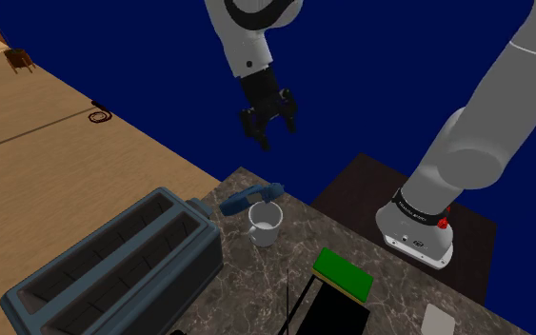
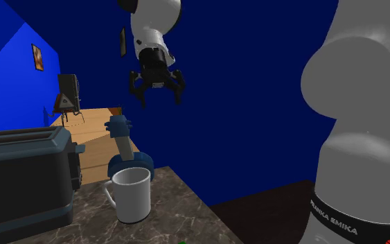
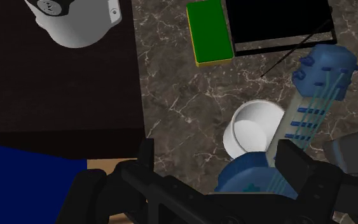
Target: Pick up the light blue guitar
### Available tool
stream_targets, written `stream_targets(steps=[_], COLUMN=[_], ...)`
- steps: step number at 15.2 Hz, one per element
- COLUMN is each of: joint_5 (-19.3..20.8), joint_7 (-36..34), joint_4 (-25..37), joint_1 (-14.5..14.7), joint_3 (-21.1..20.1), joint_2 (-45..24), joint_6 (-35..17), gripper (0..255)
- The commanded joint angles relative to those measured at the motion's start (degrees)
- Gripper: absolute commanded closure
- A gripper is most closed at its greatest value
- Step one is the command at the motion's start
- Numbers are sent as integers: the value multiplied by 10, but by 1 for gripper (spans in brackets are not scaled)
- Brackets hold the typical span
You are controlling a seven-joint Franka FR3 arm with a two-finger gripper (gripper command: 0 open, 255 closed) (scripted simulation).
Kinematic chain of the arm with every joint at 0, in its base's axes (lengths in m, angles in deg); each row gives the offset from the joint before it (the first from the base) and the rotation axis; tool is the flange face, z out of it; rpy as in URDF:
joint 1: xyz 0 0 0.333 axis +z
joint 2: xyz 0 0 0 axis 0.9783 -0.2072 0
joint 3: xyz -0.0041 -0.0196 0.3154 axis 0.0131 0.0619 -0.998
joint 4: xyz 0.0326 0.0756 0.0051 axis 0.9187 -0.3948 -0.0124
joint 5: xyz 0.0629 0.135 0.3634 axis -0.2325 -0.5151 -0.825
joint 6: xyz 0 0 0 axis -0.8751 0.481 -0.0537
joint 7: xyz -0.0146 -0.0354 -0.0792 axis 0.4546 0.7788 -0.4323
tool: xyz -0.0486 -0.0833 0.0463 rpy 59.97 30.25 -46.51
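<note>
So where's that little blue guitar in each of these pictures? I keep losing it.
Shoulder view: the blue guitar sits at the counter's far edge, just behind the white mug.
Second exterior view: the guitar is left of middle, slanting up behind the mug, below the gripper.
Wrist view: the guitar runs alongside the mug.
Shared landmark: the white mug, always right next to it.
</note>
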Motion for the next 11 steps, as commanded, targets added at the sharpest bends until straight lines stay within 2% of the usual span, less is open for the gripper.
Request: stream_targets(steps=[1,8,11], joint_5=[-12,-51,-47], joint_7=[-27,-102,-97], joint_4=[25,116,109], joint_1=[9,46,48], joint_3=[-9,-25,-23], joint_2=[-53,-215,-227], joint_6=[-4,-6,-24], gripper=[0,0,0])
